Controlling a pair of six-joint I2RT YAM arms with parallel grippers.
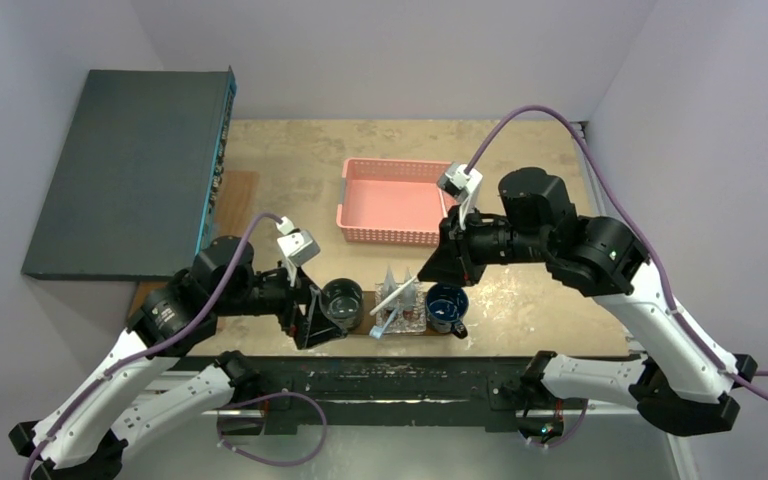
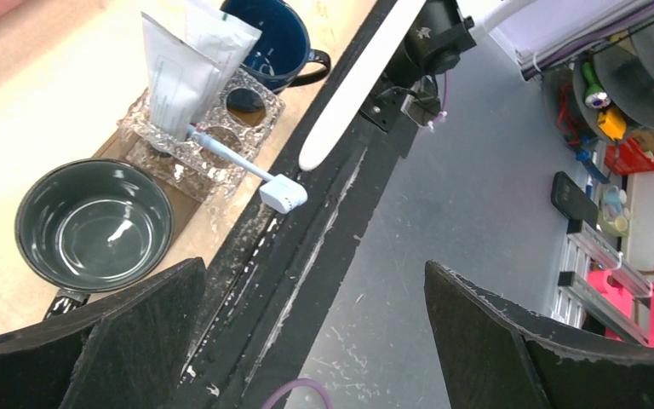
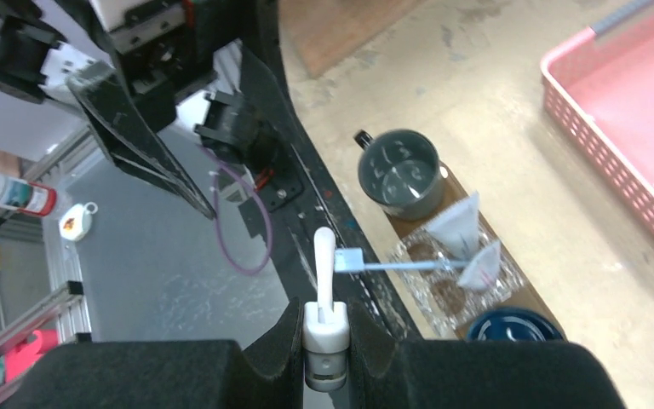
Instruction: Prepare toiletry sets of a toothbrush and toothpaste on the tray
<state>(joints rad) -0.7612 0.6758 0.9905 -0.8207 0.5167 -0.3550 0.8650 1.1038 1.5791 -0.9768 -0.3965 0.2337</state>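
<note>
White toothbrush (image 3: 324,256) is clenched in the right tool (image 3: 326,328), which angles down toward the glass holder (image 2: 221,136) on the tray (image 3: 404,223), at six o'clock on the table (image 1: 290,190). Seating it beside the toothpaste tubes (image 2: 179,81) looks next. Left tool (image 2: 313,285), released and empty, hangs at the tray's nine o'clock.

Tray (image 3: 404,223) at near edge of surface (image 1: 290,160), mid-width. Cup (image 1: 342,303) on tray's left end, holder (image 1: 407,320) just right of it, mug (image 1: 447,307) just right of holder. Toothpaste tubes (image 2: 183,77) upright in holder. Toothbrush (image 2: 237,162) slants out of holder, head over near rail. Basket (image 1: 392,236) behind tray, apart. Flat box (image 1: 130,170) far left. Left pincer (image 2: 313,268) just left of cup. Right pincer (image 3: 324,328) behind holder, second toothbrush (image 3: 325,256) between fingers.
</note>
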